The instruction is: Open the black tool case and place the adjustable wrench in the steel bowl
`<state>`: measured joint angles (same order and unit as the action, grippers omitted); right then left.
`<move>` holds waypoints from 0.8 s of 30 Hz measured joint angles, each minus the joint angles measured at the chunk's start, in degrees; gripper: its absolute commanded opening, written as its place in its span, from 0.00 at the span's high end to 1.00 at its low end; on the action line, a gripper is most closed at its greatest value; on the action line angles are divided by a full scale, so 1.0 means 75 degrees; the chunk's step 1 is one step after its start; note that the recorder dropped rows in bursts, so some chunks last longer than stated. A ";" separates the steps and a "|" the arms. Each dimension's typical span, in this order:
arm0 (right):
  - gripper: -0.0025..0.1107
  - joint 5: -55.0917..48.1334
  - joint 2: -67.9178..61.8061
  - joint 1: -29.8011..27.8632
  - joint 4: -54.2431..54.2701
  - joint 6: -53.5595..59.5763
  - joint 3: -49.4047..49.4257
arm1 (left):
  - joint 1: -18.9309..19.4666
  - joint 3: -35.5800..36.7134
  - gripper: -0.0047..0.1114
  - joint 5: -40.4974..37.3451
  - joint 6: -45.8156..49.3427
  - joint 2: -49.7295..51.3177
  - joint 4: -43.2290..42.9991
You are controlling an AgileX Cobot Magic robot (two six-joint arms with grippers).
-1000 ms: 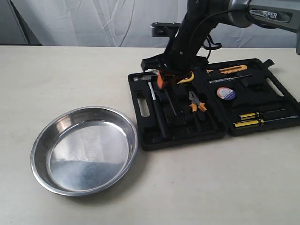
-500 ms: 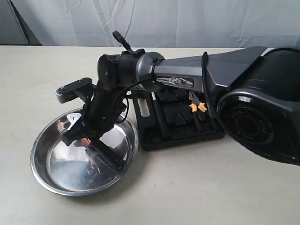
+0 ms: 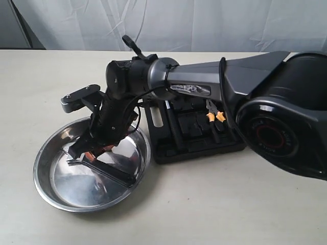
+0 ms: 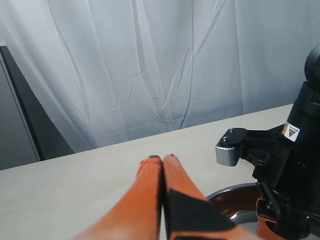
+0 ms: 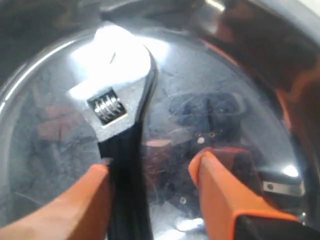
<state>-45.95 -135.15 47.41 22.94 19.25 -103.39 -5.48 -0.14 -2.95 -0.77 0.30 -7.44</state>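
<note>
The right tool [image 5: 150,166] has just spread, letting the wrench [image 3: 109,172] settle in the bowl [image 3: 40,185]; the left tool [image 4: 163,159] sits pressed together. The task looks essentially done.

The wrench [image 3: 104,171] is laid in the bowl [image 3: 39,185]. The bowl is set just left of the case [image 3: 196,148], where pliers [image 3: 214,116] are held.

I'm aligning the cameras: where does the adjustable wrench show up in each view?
Exterior view: adjustable wrench lying in the steel bowl, lower left.
Left wrist view: not visible; only the bowl's rim shows.
Right wrist view: close up, on the bowl's shiny floor.
Shared landmark: the steel bowl.
</note>
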 measured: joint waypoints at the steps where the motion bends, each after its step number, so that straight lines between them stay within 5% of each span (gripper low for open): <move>1: 0.75 -0.0095 0.0073 0.0000 0.0000 0.0000 0.0000 | 0.0000 0.0000 0.96 0.0000 0.0000 0.0000 0.0000; 3: 0.98 -0.0217 0.0266 0.0000 -0.0015 0.0034 0.0000 | 0.0000 0.0000 0.96 0.0000 0.0000 0.0000 0.0000; 13: 0.99 -0.0643 0.2397 0.0031 -0.0432 0.0155 0.0360 | 0.0000 0.0000 0.96 0.0000 0.0000 0.0000 0.0000; 24: 0.99 0.1349 0.6769 0.0017 -0.1620 -0.1453 0.5726 | 0.0000 0.0000 0.96 0.0000 0.0000 0.0000 0.0000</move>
<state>-35.84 -84.39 47.54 10.78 8.35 -60.44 -5.48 -0.14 -2.95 -0.77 0.30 -7.44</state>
